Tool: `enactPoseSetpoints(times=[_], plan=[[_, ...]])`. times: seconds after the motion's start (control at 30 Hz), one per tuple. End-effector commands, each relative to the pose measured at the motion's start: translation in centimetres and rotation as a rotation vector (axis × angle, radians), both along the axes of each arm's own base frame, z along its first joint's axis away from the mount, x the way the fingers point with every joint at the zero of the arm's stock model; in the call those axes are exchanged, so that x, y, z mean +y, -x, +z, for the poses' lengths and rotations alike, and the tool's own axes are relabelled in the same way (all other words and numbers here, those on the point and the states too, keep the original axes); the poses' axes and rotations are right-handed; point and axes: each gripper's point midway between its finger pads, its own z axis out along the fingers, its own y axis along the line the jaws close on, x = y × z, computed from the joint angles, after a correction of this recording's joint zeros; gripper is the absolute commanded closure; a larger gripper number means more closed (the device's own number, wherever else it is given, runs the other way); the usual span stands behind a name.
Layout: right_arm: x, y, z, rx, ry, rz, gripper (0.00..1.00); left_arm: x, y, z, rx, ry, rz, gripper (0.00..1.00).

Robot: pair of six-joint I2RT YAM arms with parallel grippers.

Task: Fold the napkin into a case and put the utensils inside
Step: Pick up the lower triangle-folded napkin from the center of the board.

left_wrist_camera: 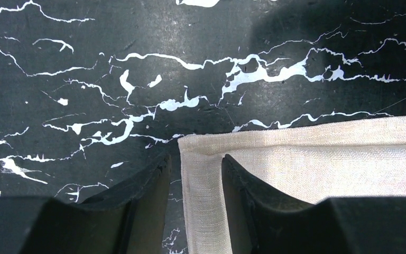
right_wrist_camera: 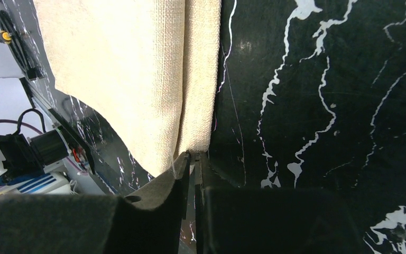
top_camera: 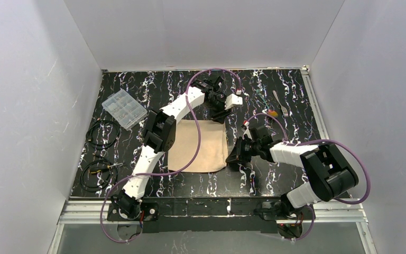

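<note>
- Two pincers are working the right-hand edge of the napkin (top_camera: 198, 145), one at each end of it.
- Your left pincer (top_camera: 220, 116) is at the far right corner of the cloth. Its jaws stand apart and grip nothing.
- In the left wrist view, one of its fingers (left_wrist_camera: 142, 185) is over bare table (left_wrist_camera: 84, 79). The other is over the cloth, and the napkin's hemmed corner lies flat in the gap between them.
- Your right pincer (top_camera: 232, 160) is at the near right corner. Its jaws are pressed almost together and are pinching the napkin's edge.
- In the right wrist view, the cloth runs straight ahead from those fingertips (right_wrist_camera: 182, 174). A narrow strip along the edge is creased up from the rest of it.
- Apart from that pinched edge, the napkin lies spread on the black marbled table. It sits to the left of your right pincer and on the near side of your left one.
- You can see the fork (top_camera: 280, 104) beyond your right pincer and to the right of your left one, well away from the cloth.
- You can see the spoon (top_camera: 269, 112) just beside the fork, on the side nearer your right pincer. It shows as little more than an orange spot.
- Far to the left of both pincers there is a clear compartment box (top_camera: 124, 108), with black cable coils (top_camera: 99, 172) nearer the table's left edge.
</note>
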Motion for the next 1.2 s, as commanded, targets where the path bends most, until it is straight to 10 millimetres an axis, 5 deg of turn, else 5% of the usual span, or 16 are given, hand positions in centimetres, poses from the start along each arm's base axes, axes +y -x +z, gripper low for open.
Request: enactPoseSetpoints(times=[0.0, 0.23, 0.43, 0.77, 0.9, 1.17], plan=[[0.4, -0.3, 0.4, -0.019, -0.022, 0.002, 0.83, 0.6, 0.6, -0.2, 0.045, -0.007, 0.025, 0.61], [0.4, -0.5, 0.7, -0.030, -0.012, 0.007, 0.84, 1.2, 0.6, -0.7, 0.084, -0.025, 0.053, 0.63], [0.4, -0.6, 1.1, -0.038, -0.020, 0.008, 0.83, 0.8, 1.1, -1.1, 0.124, -0.008, 0.061, 0.76], [1.2, -0.9, 1.9, -0.030, -0.054, 0.015, 0.74, 1.0, 1.3, -2.2, 0.149, -0.027, 0.076, 0.83], [1.2, -0.8, 1.6, -0.022, -0.057, 0.013, 0.76, 1.2, 1.1, -2.9, 0.152, -0.048, 0.098, 1.00], [0.9, 0.3, 0.6, -0.009, 0.014, 0.048, 0.77, 1.5, -0.1, -3.6, 0.140, -0.089, 0.203, 1.00]])
